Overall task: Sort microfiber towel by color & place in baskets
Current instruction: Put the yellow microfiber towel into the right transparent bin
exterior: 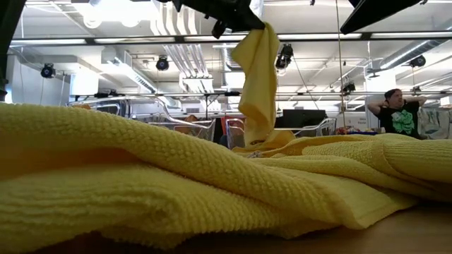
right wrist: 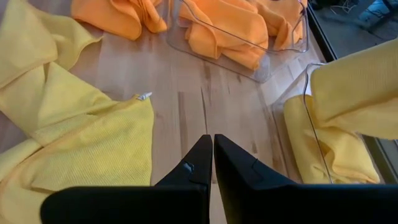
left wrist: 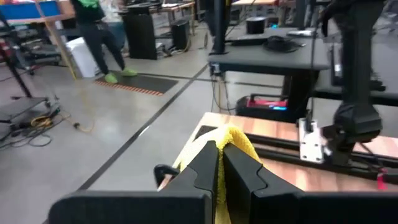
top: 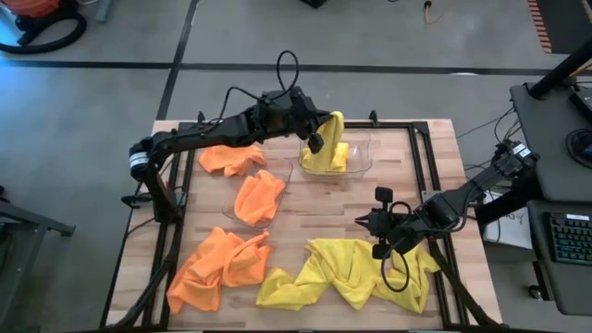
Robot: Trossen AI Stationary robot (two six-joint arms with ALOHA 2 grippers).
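Over the far clear basket [top: 347, 159], my left gripper [top: 317, 137] is clenching a yellow towel [top: 333, 129]; another is lying inside. I'm seeing an orange towel [top: 258, 197] binned; my right gripper [top: 363, 222] is hovering closed, empty, with loose piles remaining.

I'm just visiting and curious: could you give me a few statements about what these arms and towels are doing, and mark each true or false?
1. The left gripper holds a yellow towel over a clear basket. True.
2. That basket already has a yellow towel in it. True.
3. The other basket holds a yellow towel. False: it holds an orange towel.
4. The right gripper holds an orange towel. False: its fingers are shut on nothing, above bare table.
5. Every towel is in a basket. False: orange and yellow towels lie loose on the table.
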